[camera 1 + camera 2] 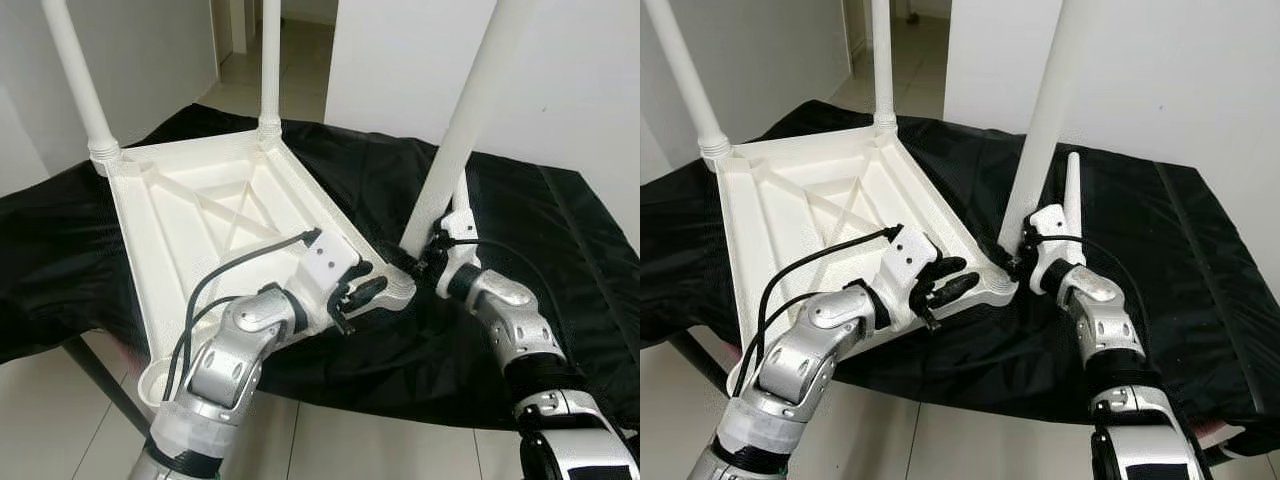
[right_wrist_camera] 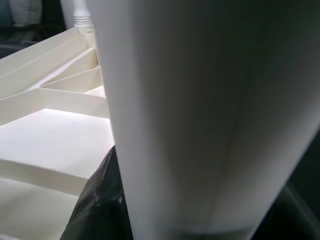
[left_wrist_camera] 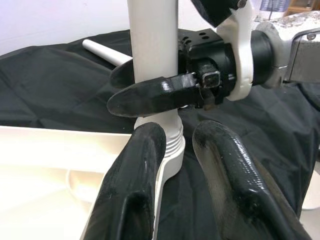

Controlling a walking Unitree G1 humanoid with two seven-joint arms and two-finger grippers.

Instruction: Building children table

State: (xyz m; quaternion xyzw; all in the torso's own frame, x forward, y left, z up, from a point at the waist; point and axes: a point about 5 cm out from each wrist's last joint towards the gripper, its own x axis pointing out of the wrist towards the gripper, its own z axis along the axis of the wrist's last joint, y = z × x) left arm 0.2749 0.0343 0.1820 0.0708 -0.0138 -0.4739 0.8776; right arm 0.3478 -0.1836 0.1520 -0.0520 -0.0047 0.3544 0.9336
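The white plastic tabletop (image 1: 215, 215) lies upside down on a worktop covered with black cloth (image 1: 560, 250). Two far legs (image 1: 75, 80) and (image 1: 270, 65) already stand in their corner sockets. A third leg (image 1: 465, 125) stands in the near right corner, leaning a little. The right tool (image 1: 432, 255) is clamped on this leg just above its ribbed base, as the left wrist view shows well. The left tool (image 1: 365, 290) has its fingers (image 3: 135, 165) apart, one over the tabletop's corner edge and one outside it, just beside the socket; it seems to steady the tabletop there.

A fourth leg (image 1: 1073, 190) lies loose on the cloth behind the right arm, and the near left corner socket (image 1: 155, 380) is open. So the work seems more than half done: the third leg probably needs seating or tightening, and the last leg is not yet mounted.
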